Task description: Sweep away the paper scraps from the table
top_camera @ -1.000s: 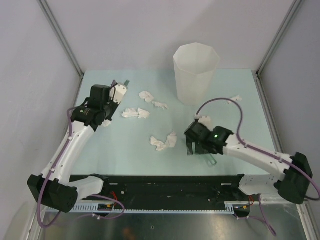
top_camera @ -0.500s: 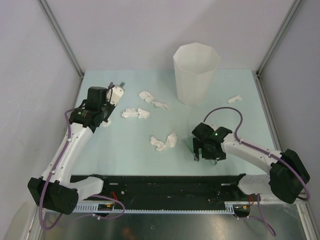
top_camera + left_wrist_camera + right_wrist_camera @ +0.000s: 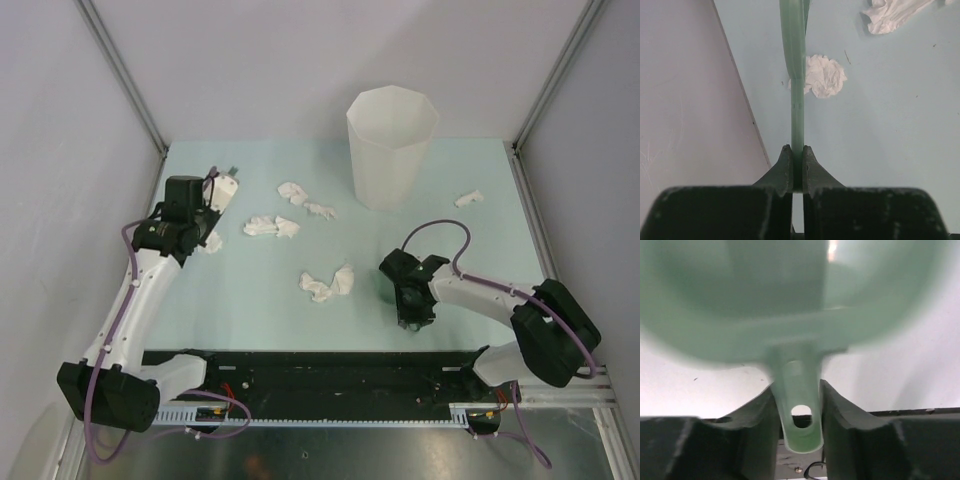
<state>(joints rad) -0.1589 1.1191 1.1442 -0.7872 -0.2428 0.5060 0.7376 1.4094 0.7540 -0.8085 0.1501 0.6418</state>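
The left end effector (image 3: 795, 150) is clamped shut on a thin green tool (image 3: 797, 85), seen edge-on in the left wrist view. It sits over the far-left part of the table (image 3: 250, 305), close to the grey side wall. One crumpled paper scrap (image 3: 826, 76) lies on the table just beside the tool's blade, and a second scrap (image 3: 892, 15) lies further off.

From above, the other paper scraps are spread over the table: two small ones (image 3: 293, 190) left of the tall white faceted bin (image 3: 392, 145), one pair (image 3: 270, 227) nearer the left arm, another pair (image 3: 328, 283) at mid-table, and a single scrap (image 3: 468, 199) right of the bin.

The right end effector (image 3: 796, 390) is low over the near-right part of the table. Its jaws press against both sides of the handle of a green dustpan (image 3: 790, 300), whose pan is blurred.
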